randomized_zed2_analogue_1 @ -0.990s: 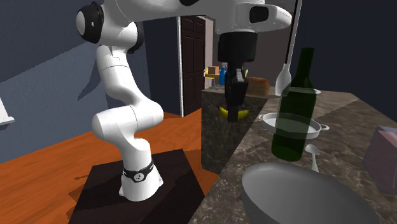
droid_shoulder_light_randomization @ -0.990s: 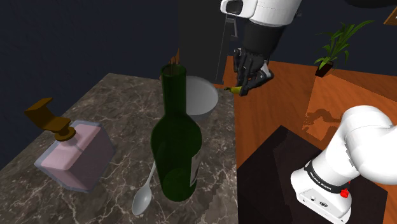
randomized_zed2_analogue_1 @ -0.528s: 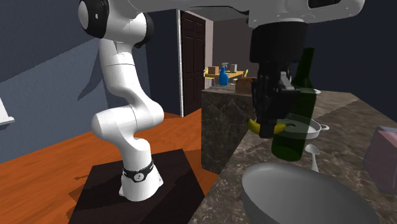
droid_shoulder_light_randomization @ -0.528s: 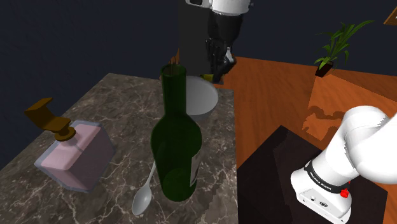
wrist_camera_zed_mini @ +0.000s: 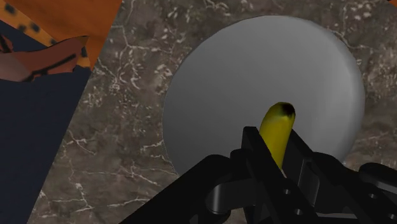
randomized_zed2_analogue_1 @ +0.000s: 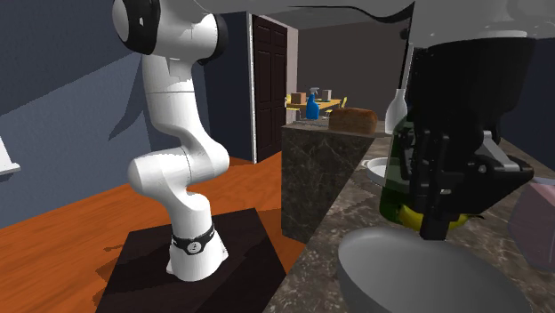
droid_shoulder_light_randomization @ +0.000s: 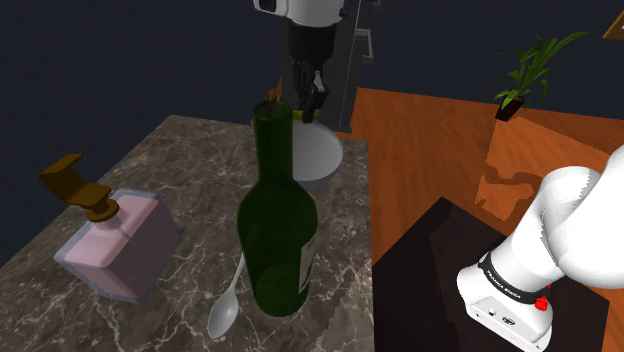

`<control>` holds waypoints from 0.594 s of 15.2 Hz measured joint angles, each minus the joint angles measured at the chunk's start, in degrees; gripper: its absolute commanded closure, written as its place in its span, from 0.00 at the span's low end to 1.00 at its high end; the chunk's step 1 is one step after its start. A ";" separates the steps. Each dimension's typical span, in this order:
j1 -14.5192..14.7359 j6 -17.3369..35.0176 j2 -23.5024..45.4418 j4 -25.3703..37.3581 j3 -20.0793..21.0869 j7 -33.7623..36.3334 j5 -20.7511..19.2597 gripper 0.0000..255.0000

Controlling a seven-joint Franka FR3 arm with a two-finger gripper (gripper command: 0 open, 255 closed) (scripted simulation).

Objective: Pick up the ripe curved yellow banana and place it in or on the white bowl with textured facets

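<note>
Pinching the banana [wrist_camera_zed_mini: 278,119], the end effector [wrist_camera_zed_mini: 274,145] is hovering directly above the bowl [wrist_camera_zed_mini: 222,83]; lowering toward the bowl's middle before releasing is likely preventing a bounce-out.

This looks like a home kitchen. A dark marble counter [droid_shoulder_light_randomization: 180,170] carries a green bottle [droid_shoulder_light_randomization: 275,235], a spoon [droid_shoulder_light_randomization: 224,312], a pink soap dispenser [droid_shoulder_light_randomization: 118,240] with a brown pump, and a grey bowl [droid_shoulder_light_randomization: 320,155] near its far edge. Past the counter's edge lies a wooden floor [droid_shoulder_light_randomization: 430,150], with a potted plant [droid_shoulder_light_randomization: 528,65] standing on it. In the second exterior view, the walls [randomized_zed2_analogue_1: 53,89] are dark blue and a second stone block [randomized_zed2_analogue_1: 311,178] stands beyond the counter's end. Behind it are a blue spray bottle [randomized_zed2_analogue_1: 312,106] and a dark panelled door [randomized_zed2_analogue_1: 271,80].
</note>
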 measured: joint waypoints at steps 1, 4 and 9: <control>0.00 0.71 0.06 -0.64 0.00 0.01 -0.01 1.00; -0.02 3.08 0.09 -2.98 -0.03 0.01 -0.03 1.00; 0.01 6.88 0.07 -6.82 0.01 0.16 -0.05 1.00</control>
